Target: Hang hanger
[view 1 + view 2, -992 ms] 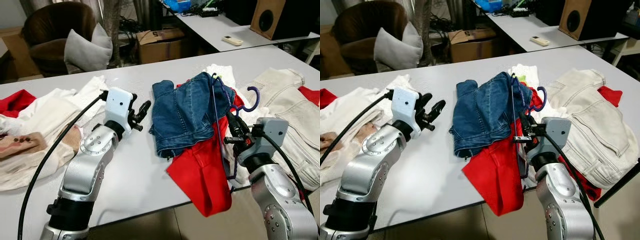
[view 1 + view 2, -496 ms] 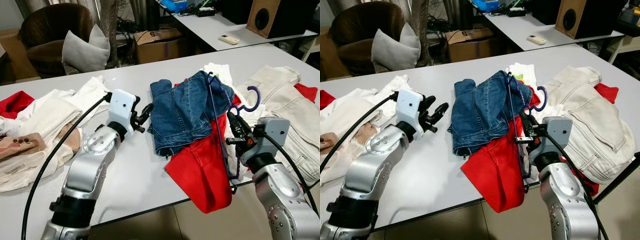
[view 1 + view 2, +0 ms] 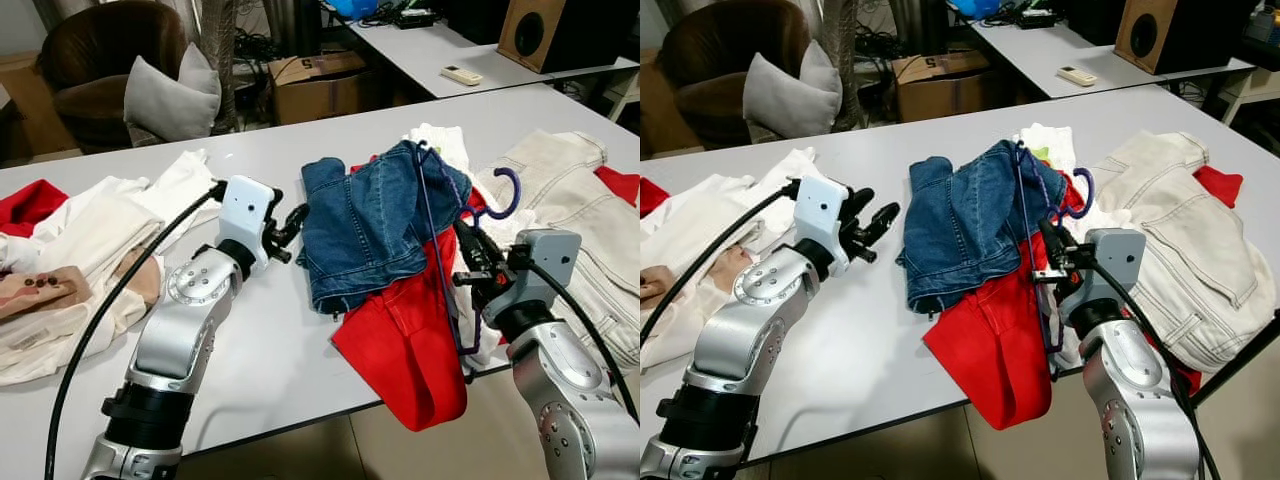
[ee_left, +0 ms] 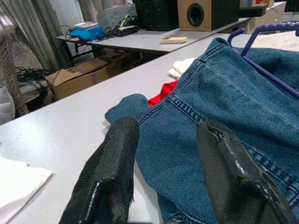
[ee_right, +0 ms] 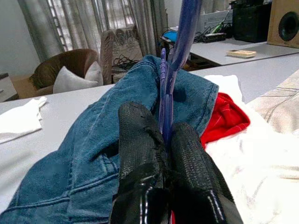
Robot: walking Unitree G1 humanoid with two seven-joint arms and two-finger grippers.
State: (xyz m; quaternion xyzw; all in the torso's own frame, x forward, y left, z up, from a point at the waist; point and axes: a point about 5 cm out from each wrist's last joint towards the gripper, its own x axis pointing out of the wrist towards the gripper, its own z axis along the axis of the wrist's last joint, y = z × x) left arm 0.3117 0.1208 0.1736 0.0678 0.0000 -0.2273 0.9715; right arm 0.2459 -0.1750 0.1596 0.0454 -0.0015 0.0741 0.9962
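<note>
The thin purple plastic hanger (image 3: 437,235) stands roughly upright over the heap of clothes in the middle of the pale grey table (image 3: 270,340), its curved hook (image 3: 503,192) raised in the air in front of the white cloth by the cream denim jacket (image 3: 575,215); its lower end runs down behind the red garment (image 3: 405,335) and the robot's right arm, so how far it reaches is hard to make out. The right gripper (image 3: 468,250) has its two black fingers pressed together on one rod of the hanger, which rises straight out from between the fingertips in the right wrist view, over the crumpled blue denim garment (image 3: 370,225). The red garment hangs over the table's near edge. The left gripper (image 3: 286,226) hovers above bare table just beside the denim's left edge, its fingers (image 4: 112,172) spread apart and holding nothing. Further left lies a pile of white and beige clothes (image 3: 75,260), cut off at the frame edge.
</note>
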